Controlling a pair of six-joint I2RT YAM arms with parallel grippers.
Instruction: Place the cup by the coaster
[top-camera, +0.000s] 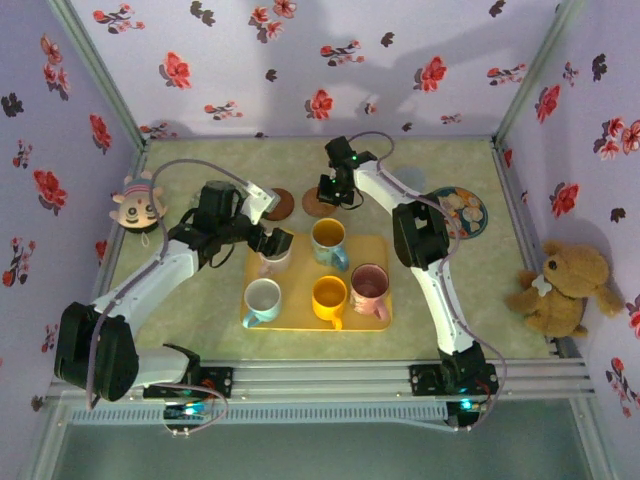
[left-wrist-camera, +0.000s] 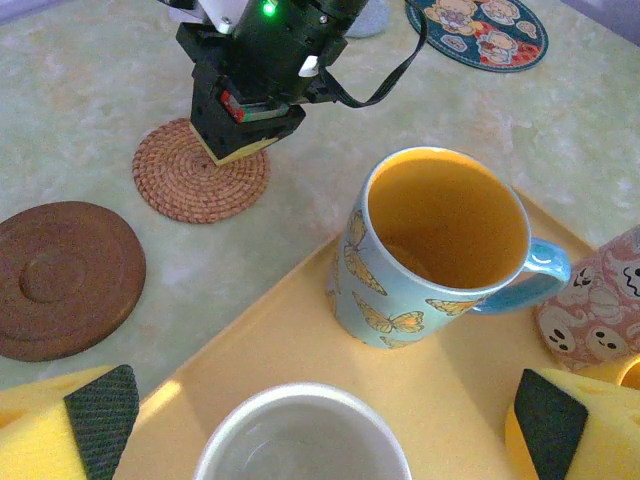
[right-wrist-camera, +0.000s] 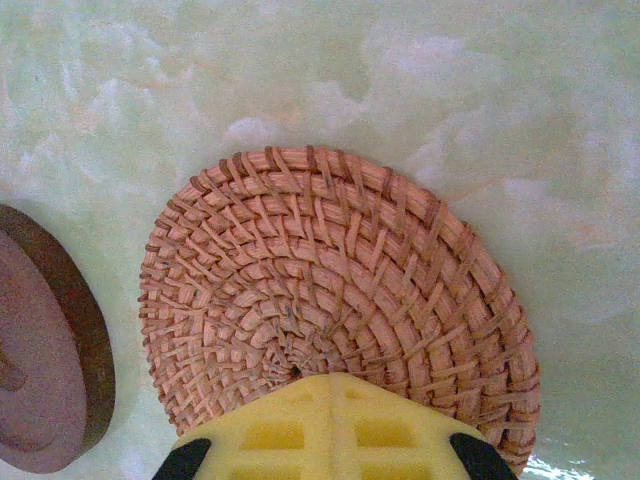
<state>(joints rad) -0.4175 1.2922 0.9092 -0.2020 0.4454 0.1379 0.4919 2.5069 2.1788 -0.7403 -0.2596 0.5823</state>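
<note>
A pale grey-white cup (left-wrist-camera: 300, 432) stands on the yellow tray (left-wrist-camera: 290, 335), and my left gripper (left-wrist-camera: 320, 425) is open around it, one yellow finger on each side and apart from its rim. In the top view this gripper (top-camera: 271, 245) sits at the tray's back left corner over that cup (top-camera: 273, 262). Behind the tray lie a woven coaster (left-wrist-camera: 200, 180) and a dark brown wooden coaster (left-wrist-camera: 60, 278). My right gripper (right-wrist-camera: 330, 385) is shut, its pads pressed together, just above the woven coaster (right-wrist-camera: 330, 290). From above, the right gripper (top-camera: 335, 192) covers part of that coaster (top-camera: 314, 206).
The tray also holds a blue butterfly cup (left-wrist-camera: 430, 250), a pink cup (top-camera: 369, 285), a yellow cup (top-camera: 329, 297) and a white cup with a blue handle (top-camera: 262, 299). A patterned round mat (top-camera: 462, 212) lies at the back right. Plush toys sit at the left (top-camera: 138, 205) and right (top-camera: 560, 288) edges.
</note>
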